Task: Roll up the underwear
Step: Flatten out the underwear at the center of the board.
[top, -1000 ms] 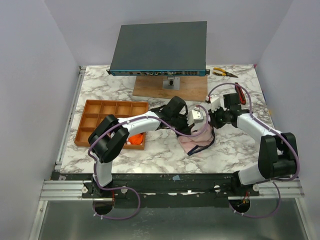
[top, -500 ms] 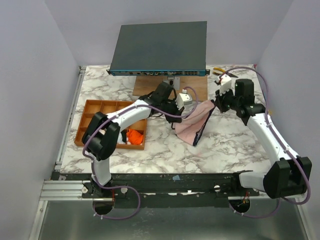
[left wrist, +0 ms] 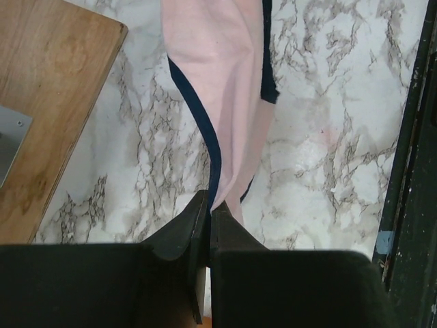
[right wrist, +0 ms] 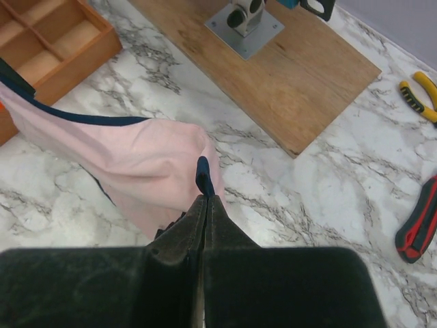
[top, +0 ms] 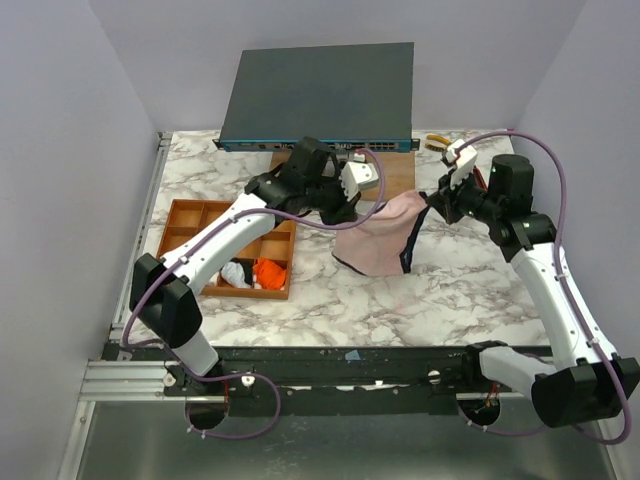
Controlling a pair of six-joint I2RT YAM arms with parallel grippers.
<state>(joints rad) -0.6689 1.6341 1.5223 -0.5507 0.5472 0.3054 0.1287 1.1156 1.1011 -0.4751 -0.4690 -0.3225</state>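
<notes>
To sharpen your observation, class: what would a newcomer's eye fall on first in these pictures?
First, the pink underwear, stretched over the middle of the table and pinched at its ends by the left gripper and the right gripper. Next come the tray at the left, with an orange garment in a near compartment, and the big dark box at the far edge.

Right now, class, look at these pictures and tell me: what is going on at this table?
Two robot arms hold a pale pink pair of underwear with dark edging, stretched between them over the marble table. The left gripper is shut on one edge, the right gripper on the other. It is not rolled yet. Other small garments lie in the orange tray.
</notes>
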